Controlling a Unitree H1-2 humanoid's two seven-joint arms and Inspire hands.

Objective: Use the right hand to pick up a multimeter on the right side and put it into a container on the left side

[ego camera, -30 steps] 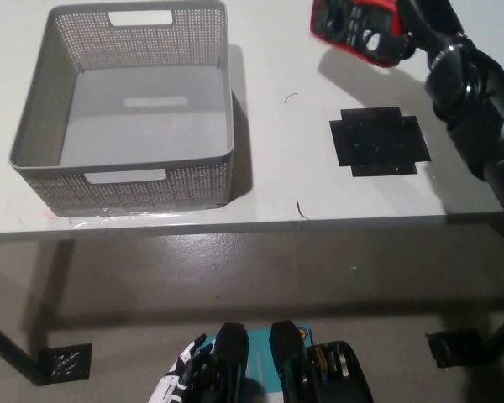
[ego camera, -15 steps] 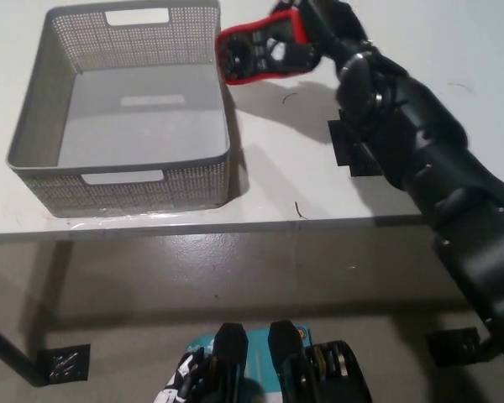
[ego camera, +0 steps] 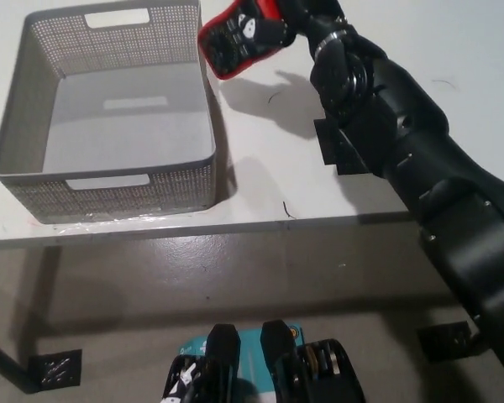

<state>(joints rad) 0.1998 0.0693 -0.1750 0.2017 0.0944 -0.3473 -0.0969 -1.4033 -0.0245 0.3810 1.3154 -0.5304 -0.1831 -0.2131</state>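
black right hand (ego camera: 296,18) clamped on red multimeter (ego camera: 239,35), carried leftward in last second from table's far right to container (ego camera: 34,101) right rim; not yet over opening; release next, likely; white left hand (ego camera: 178,388) low, fingers unclear

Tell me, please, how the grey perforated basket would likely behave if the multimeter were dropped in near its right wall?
The basket looks like thin perforated plastic and holds nothing, so it is probably light and may slide on the smooth table. Its wide, low shape makes tipping unlikely.
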